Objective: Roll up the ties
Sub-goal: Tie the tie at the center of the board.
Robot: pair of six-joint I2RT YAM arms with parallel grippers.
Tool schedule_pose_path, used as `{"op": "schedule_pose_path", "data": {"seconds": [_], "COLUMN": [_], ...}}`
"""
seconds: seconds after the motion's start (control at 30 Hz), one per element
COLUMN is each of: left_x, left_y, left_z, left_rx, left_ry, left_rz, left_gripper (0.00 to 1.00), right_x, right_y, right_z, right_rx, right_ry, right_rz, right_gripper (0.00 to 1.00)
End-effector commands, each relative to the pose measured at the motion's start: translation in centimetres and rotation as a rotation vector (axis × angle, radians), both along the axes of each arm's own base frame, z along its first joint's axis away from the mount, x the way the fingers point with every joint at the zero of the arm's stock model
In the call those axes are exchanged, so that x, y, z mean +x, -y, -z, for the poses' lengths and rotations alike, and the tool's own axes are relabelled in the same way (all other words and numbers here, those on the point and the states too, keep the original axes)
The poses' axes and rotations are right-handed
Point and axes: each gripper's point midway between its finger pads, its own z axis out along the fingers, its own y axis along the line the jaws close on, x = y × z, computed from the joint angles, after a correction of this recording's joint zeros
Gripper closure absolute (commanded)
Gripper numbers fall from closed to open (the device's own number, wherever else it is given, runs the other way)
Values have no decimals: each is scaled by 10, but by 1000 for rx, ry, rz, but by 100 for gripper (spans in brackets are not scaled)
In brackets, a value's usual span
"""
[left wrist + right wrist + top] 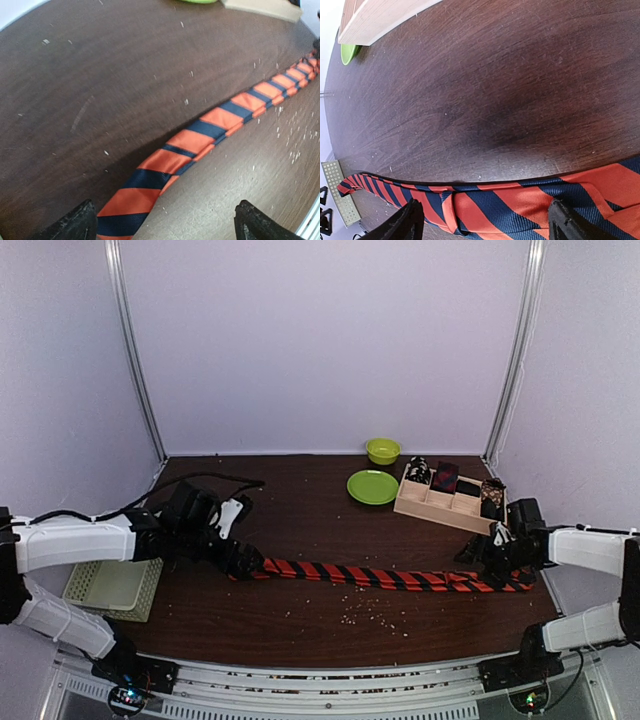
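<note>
The long orange-red tie [390, 577] with dark diagonal stripes lies flat, stretched left to right across the front of the dark table. My left gripper [243, 560] is at its left end; in the left wrist view the gripper [162, 227] is open, and the tie [200, 135] runs between the fingers [75, 225], close to the left one. My right gripper [500, 558] is over the right, wider end; in the right wrist view it [487, 225] is open with both fingers over the tie [520, 200]. Rolled dark and patterned ties [445, 477] sit in a wooden box.
The wooden compartment box [440, 505] stands at the back right, with a green plate [372, 487] and a green bowl [382, 450] to its left. A pale green mesh basket [113, 587] lies at the front left. Pale crumbs [375, 615] dot the table in front of the tie.
</note>
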Motion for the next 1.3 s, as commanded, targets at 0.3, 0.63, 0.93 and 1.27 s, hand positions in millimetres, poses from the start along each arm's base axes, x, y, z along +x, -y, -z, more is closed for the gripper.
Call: {"op": "schedule_pose_path", "data": {"seconds": [0.3,0.63,0.93,1.27], "left_x": [36,39,42,43], "left_y": [-13,13,15,12], "left_z": [-90,-79,-75,-58], "left_rx": [-196,-207,-221,-154], "left_ry": [296,218,211,171], "left_rz": [-201,-117,-128,-131], "left_gripper": [2,2,2,2], "right_x": [2,-7,-16,-29], "right_y": [-14,-82,-86,-15], "right_z": [-74,-55,0,22], "right_rx": [89,193,102,-108], "right_ry": [235,150,18,-121], "right_rz": [-51,-71,-25,-73], "right_gripper": [1,0,1,0]}}
